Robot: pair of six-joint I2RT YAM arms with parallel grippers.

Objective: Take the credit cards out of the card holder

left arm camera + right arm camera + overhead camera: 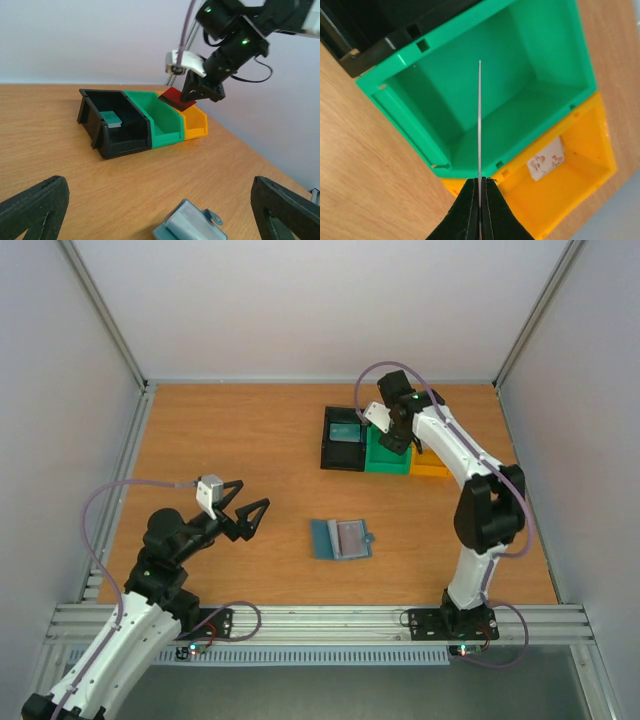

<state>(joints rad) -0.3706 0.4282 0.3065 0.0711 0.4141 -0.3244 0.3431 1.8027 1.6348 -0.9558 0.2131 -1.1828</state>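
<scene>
The blue-grey card holder [341, 538] lies open on the wooden table, its lighter pockets facing up; in the left wrist view it shows at the bottom edge [187, 227]. My right gripper [392, 437] hovers over the green bin [388, 457], shut on a red credit card [176, 98]. The right wrist view shows that card edge-on [479, 125], pinched between the closed fingers [479, 184]. My left gripper [254, 494] stands wide open left of the holder with nothing between its fingers [35, 210].
Three bins stand side by side at the back: black [331, 452], green and yellow [432, 468]. A teal card [112, 119] lies in the black bin and a white patterned card [546, 160] in the yellow one. Walls enclose the table.
</scene>
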